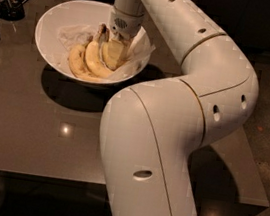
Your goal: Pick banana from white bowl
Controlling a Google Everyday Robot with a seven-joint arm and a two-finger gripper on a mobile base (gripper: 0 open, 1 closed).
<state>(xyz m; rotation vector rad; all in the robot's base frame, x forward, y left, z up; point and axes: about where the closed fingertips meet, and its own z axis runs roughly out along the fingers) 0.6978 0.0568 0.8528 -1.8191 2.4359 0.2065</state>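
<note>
The white bowl stands on the brown table at the back left, lined with crumpled white paper. Yellow bananas lie in it. The slender, strongly curved banana lies along the bowl's near-left side. Two fatter bananas lie to its right, with a dark stem pointing up. My gripper reaches straight down into the bowl from the white arm. It is low over the right-hand fat banana, just right of the curved one, and hides part of the fruit.
Dark holders with utensils stand at the table's far left corner. My arm's large white links fill the front right and hide the table there. The table's front edge runs along the lower left.
</note>
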